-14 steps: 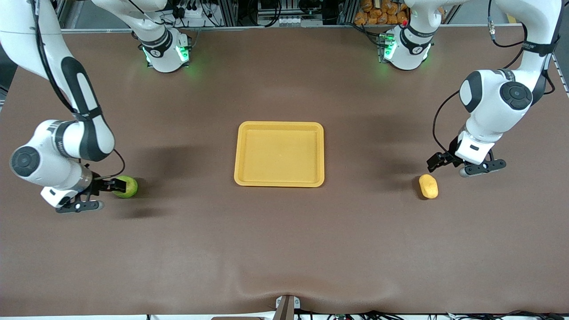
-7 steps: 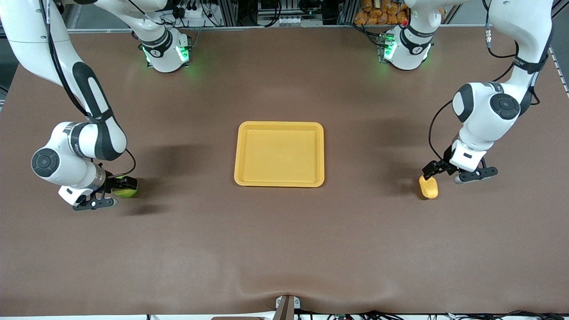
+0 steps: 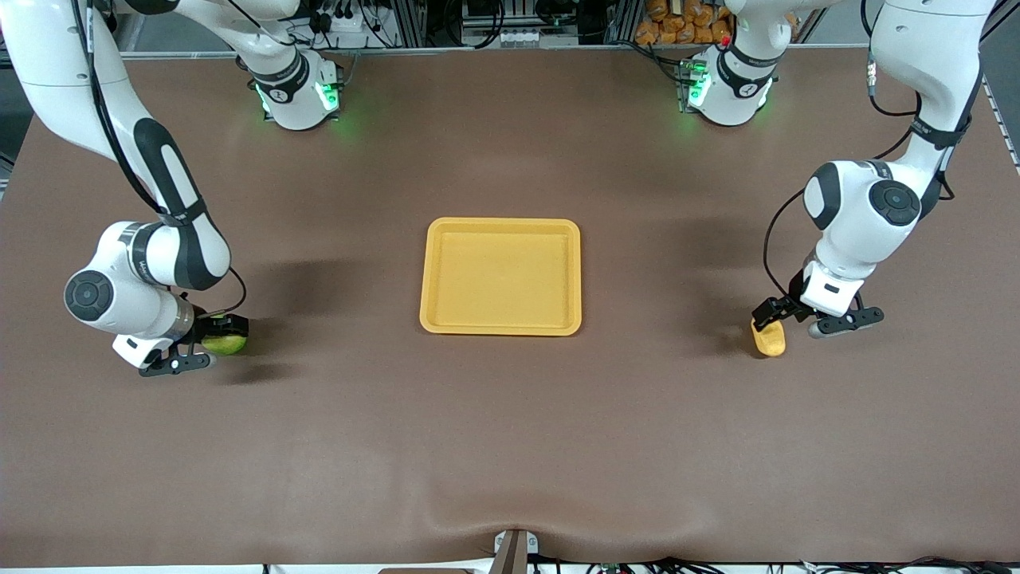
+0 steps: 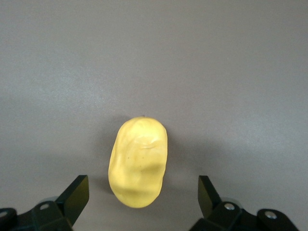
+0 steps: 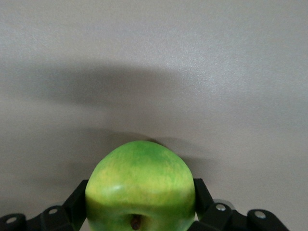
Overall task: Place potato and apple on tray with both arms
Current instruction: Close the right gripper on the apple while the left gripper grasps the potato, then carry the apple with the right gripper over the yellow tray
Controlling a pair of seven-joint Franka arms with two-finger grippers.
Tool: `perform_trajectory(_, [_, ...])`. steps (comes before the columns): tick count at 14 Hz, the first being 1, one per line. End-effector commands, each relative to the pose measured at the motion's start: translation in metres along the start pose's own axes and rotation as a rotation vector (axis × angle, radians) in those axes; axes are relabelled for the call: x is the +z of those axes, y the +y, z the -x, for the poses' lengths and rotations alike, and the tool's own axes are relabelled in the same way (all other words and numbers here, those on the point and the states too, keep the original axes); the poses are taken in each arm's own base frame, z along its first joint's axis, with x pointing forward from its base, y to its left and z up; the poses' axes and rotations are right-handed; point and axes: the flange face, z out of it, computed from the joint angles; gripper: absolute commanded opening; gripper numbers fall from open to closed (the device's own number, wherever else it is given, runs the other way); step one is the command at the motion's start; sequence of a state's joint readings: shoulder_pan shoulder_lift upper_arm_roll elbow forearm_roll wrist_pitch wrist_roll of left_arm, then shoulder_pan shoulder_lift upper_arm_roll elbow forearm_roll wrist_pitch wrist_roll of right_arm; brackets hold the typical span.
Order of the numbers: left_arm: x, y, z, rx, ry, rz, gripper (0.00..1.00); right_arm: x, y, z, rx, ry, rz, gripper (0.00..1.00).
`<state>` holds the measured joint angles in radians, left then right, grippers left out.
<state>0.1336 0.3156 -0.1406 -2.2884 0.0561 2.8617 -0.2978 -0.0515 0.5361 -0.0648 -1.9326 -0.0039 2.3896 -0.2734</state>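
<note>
Right gripper (image 3: 213, 344), black, two fingers: low at the right arm's end of the table, fingers pressed against both sides of the apple (image 3: 225, 344), which sits on the brown table (image 3: 510, 446). Apple: small, round, yellow-green, brighter green on top and paler yellow lower down, with a dark stem dimple in the right wrist view (image 5: 140, 192); the fingers (image 5: 76, 202) touch its flanks there. Left gripper (image 3: 771, 319), black, two fingers: low at the left arm's end of the table, spread wide, holding nothing, directly over the potato (image 3: 769, 338). Potato: small, oblong, yellow-tan, smooth matte skin with slight dimples; in the left wrist view it lies on the table (image 4: 138, 161) between the two fingertips (image 4: 77, 191), clear of both. Tray (image 3: 430, 275): shallow, rectangular, yellow-orange, rounded corners, raised rim; at the middle of the table, between the two fruits and well apart from each, nothing in it.
</note>
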Motion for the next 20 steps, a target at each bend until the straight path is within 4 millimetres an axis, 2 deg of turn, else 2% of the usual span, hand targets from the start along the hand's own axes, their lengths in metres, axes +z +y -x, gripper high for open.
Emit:
perform_trajectory(1, [0.005, 0.003, -0.007, -0.011, 0.017, 0.006, 1.0, 0.0, 0.002, 0.001, -0.021, -0.005, 0.004, 0.3])
perform_trajectory(3, [0.01, 0.003, -0.006, -0.012, 0.016, 0.008, 1.0, -0.011, -0.004, -0.001, -0.027, -0.038, -0.01, 0.3])
perform_trajectory(5, [0.015, 0.003, -0.006, -0.013, 0.02, 0.012, 1.0, -0.034, -0.011, -0.005, -0.024, -0.038, -0.03, 0.31])
perform_trajectory(9, [0.025, 0.004, -0.008, -0.013, 0.011, 0.013, 1.0, -0.072, -0.042, -0.007, -0.017, -0.058, -0.094, 0.3])
perform_trajectory(12, [0.032, 0.001, -0.008, -0.014, 0.002, 0.011, 1.0, -0.095, -0.076, -0.006, 0.02, -0.081, -0.112, 0.3])
perform_trajectory(16, [0.04, 0.001, -0.004, -0.013, -0.012, 0.01, 1.0, -0.129, -0.146, -0.004, 0.069, -0.092, -0.097, 0.3])
perform_trajectory(20, [0.048, -0.002, -0.007, -0.011, -0.018, 0.008, 1.0, -0.139, -0.26, 0.003, 0.204, -0.111, -0.09, 0.3])
